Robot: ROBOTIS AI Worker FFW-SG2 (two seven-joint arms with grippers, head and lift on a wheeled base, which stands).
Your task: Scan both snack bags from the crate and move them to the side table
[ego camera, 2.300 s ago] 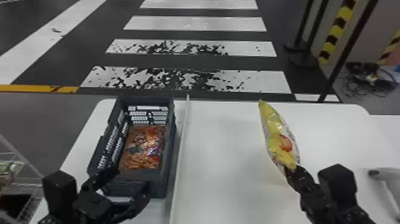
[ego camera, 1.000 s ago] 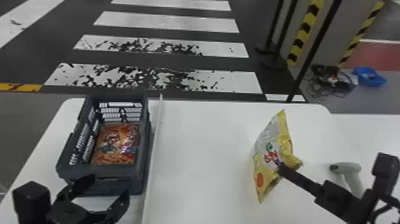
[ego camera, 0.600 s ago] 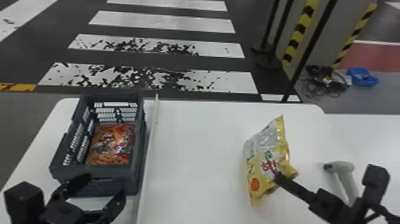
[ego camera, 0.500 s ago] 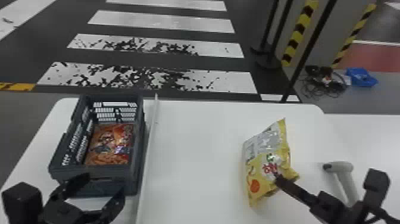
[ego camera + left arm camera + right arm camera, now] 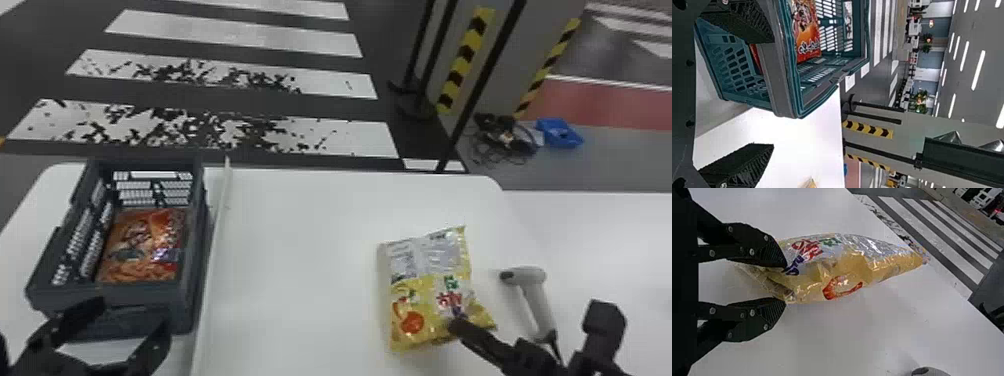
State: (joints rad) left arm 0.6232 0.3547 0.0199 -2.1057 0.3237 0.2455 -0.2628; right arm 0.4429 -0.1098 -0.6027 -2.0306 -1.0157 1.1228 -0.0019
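Yellow and silvery, one bag point(image 5: 425, 270) is being let go at its near part by the two opening fingers of my right end effector point(image 5: 454, 326), over the white table point(image 5: 300, 240), with the scanner point(image 5: 536, 292) just to its right and a little apart from it. Orange shows on the other bag point(image 5: 145, 245), which lies inside the grey crate point(image 5: 135, 296) on the left part of the table, just beside the white strip point(image 5: 212, 250). At the crate's near end, my left end effector point(image 5: 129, 320) has its fingers spread wide with nothing between them.
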